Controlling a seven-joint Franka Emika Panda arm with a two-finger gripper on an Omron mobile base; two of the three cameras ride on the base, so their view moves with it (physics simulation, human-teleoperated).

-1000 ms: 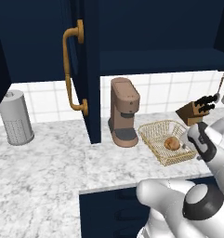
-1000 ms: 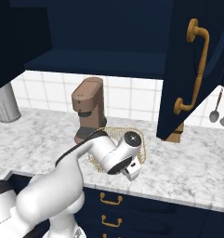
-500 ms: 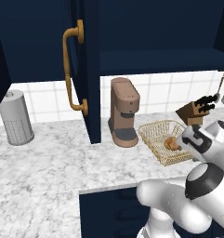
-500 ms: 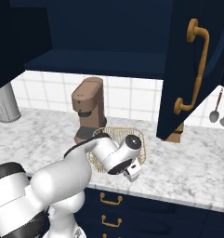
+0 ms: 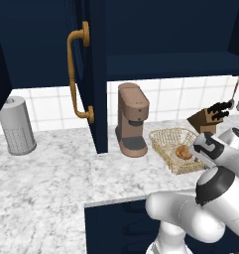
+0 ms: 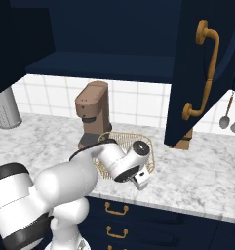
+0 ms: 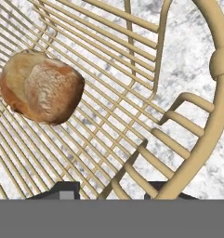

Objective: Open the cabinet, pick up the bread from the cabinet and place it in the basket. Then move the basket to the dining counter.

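The bread [image 7: 41, 86], a golden-brown roll, lies inside the gold wire basket [image 7: 211, 116], which sits on the marble counter right of the coffee machine. My gripper [image 7: 115, 193] is open and low over the basket's edge, a dark fingertip on each side of the wire wall near the rim. In the left base view the hand [image 5: 204, 148] hangs at the basket's [image 5: 166, 141] right side, next to the bread [image 5: 184, 153]. In the right base view the arm covers much of the basket [image 6: 138, 141]. The navy wall cabinet [image 5: 165, 34] stands open, its brass-handled door [image 5: 77, 74] swung out.
A brown coffee machine [image 5: 132, 119] stands just left of the basket. A knife block [image 5: 210, 119] and hanging utensils [image 6: 230, 117] are behind on the right, and a grey canister [image 5: 17, 126] at the far left. The other open door [image 6: 199, 73] overhangs the counter.
The hand has edged slightly left toward the basket's rim, and the arm's elbow has swung up larger in the left base view. The basket has shifted and tilted slightly, with the bread in it.
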